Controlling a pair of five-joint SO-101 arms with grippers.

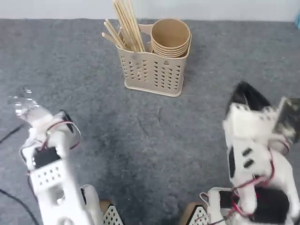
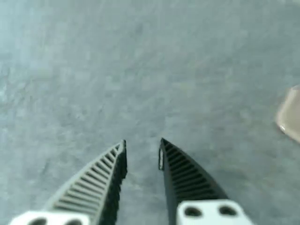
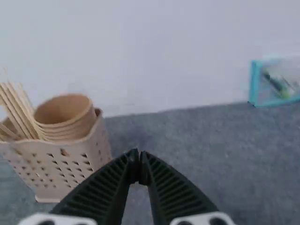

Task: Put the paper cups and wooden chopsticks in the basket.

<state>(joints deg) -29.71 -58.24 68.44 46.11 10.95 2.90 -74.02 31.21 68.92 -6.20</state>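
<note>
A beige perforated basket [image 1: 152,70] stands at the back middle of the grey mat. A stack of paper cups [image 1: 170,36] sits in its right half and several wooden chopsticks [image 1: 125,26] stand in its left half. The basket [image 3: 56,171], the cups [image 3: 64,115] and the chopsticks [image 3: 16,112] show ahead in the right wrist view. My left gripper [image 2: 142,146] hovers over bare mat at the left, open and holding nothing. My right gripper [image 3: 139,157] is raised at the right, shut with nothing between its fingers. In the high view the left gripper [image 1: 22,102] is a blur.
A grey mat [image 1: 154,136] covers the table, with a pale wall behind it. A teal-edged clear box [image 3: 276,84] stands far off by the wall. A pale object [image 2: 290,115] lies at the edge of the left wrist view.
</note>
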